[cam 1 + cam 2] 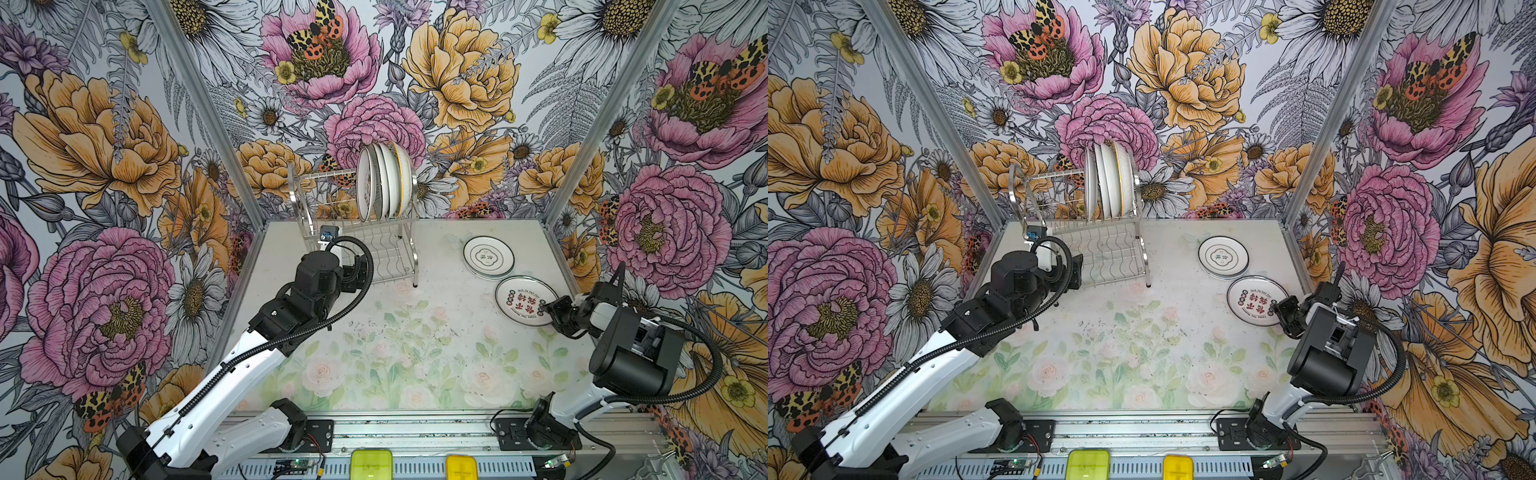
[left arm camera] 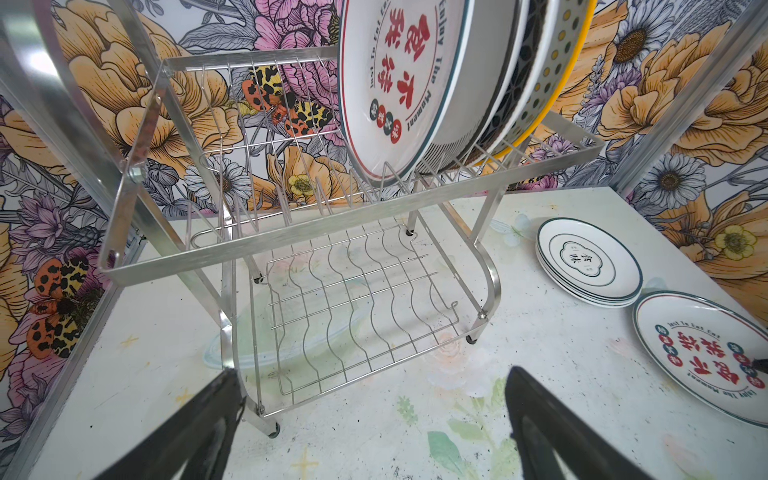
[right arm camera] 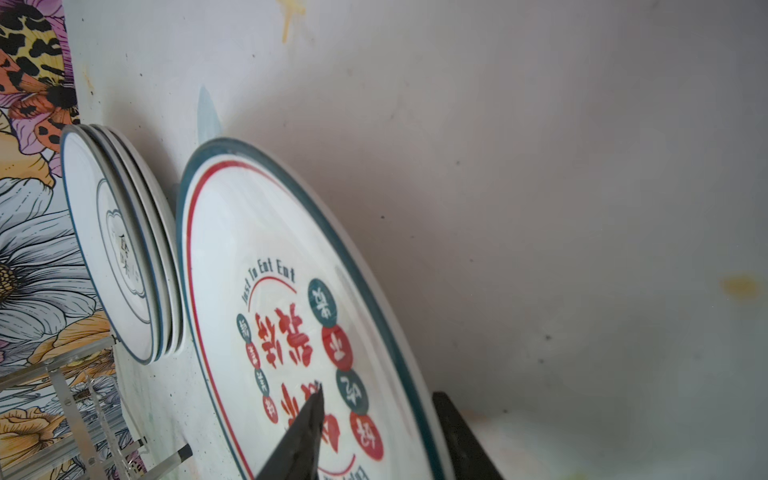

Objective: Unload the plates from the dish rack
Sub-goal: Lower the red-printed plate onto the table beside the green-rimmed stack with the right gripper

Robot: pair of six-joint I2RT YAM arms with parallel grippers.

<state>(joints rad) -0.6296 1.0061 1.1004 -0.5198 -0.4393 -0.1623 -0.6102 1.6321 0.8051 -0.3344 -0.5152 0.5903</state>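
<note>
The dish rack stands at the back of the table, with several plates upright at the right end of its upper tier. Its lower shelf holds nothing. My left gripper hovers open in front of the lower shelf, holding nothing. A plate with red characters lies flat on the table at the right. My right gripper straddles its near rim, jaws apart, one finger over the face and one outside the rim.
A stack of dark-rimmed white plates lies just behind the red-character plate, almost touching it. Flowered walls enclose the table on three sides. The right wall post stands close to both plates.
</note>
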